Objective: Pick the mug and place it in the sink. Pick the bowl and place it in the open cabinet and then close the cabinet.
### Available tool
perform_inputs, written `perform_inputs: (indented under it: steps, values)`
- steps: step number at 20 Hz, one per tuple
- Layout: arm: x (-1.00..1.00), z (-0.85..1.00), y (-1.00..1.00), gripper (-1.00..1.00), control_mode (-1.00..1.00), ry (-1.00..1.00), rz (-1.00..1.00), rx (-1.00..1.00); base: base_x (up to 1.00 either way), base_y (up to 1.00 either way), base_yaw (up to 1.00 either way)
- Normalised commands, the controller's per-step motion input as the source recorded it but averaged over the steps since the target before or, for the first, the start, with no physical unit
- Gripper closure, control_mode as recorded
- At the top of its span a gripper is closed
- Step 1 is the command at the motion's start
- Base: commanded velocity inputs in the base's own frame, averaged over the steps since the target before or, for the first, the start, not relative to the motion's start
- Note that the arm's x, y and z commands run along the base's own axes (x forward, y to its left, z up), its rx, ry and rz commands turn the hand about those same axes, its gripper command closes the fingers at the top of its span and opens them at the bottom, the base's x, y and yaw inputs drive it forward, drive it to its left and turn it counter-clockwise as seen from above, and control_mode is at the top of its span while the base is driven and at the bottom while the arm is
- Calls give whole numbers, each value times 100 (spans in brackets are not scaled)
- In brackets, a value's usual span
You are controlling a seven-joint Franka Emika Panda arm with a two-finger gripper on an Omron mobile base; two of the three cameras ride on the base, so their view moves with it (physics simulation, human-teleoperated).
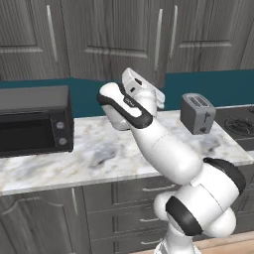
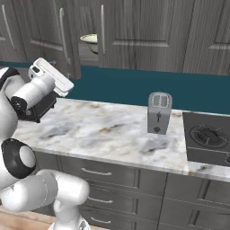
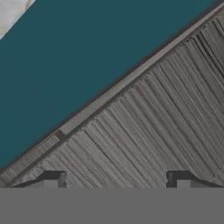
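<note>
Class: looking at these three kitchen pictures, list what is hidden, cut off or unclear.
- Bowl, right base view: the cabinet door covers its right part.
- Stove, right base view: cut off by the right edge.
- Microwave, left base view: cut off by the left edge.
- Hand, hand view: just its fingertips rise at the bottom.

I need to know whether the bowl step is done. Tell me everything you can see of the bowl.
The bowl shows in the right base view, upright on the grey shelf inside the open cabinet, seen through the gap beside its door. Its rim and inside look cream-white, its lower outside darker green. The door on the right hides part of it. Nothing grips it; it touches the shelf alone.
</note>
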Motion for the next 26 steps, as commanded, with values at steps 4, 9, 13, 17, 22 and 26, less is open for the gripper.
perform_inputs:
  steps: [4, 9, 13, 17, 22, 26]
  values:
    - [63, 48, 0, -100, -100, 14, -24, 0, 0, 0, 0]
    - [45, 32, 0, -100, -100, 12, -21, 0, 0, 0, 0]
    - [41, 12, 0, -100, -100, 13, -17, 0, 0, 0, 0]
    - [44, 24, 0, -100, -100, 11, -17, 0, 0, 0, 0]
    - [53, 28, 0, -100, -100, 10, -19, 0, 0, 0, 0]
    - [59, 29, 0, -100, -100, 11, -20, 0, 0, 0, 0]
